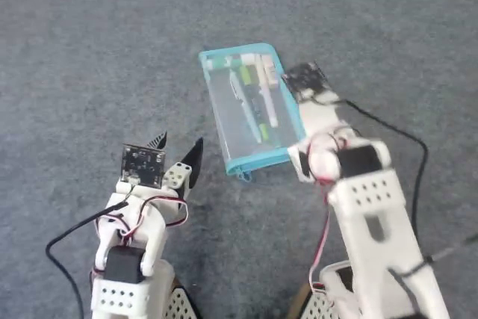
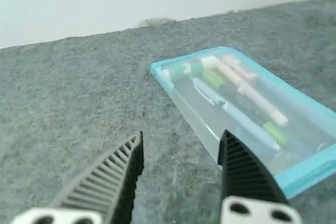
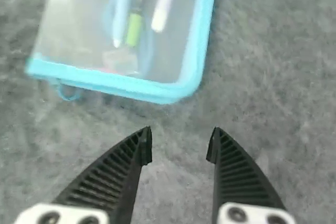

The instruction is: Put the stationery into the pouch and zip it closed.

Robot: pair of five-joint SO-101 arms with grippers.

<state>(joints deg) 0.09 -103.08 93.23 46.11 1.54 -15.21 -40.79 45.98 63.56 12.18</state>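
Grey felt-like table cover (image 1: 82, 65) with a pale wall behind; pouch (image 1: 231, 121) lying flat at centre, both grippers free of it.

The pouch, clear-faced with a blue zip border, holds several pens (image 1: 263, 95) lying lengthwise inside it. A blue pull loop (image 3: 65, 92) sits at one corner of the pouch; whether the zip is fully run cannot be told. Left gripper (image 2: 182, 137) stands near the pouch's front left corner, apart from it, jaws part open, nothing between them. Right gripper (image 3: 180, 129) hangs over the cover just beside the pouch's border, jaws parted, nothing held. In the high view the right arm (image 1: 358, 177) stands along the pouch's right edge.
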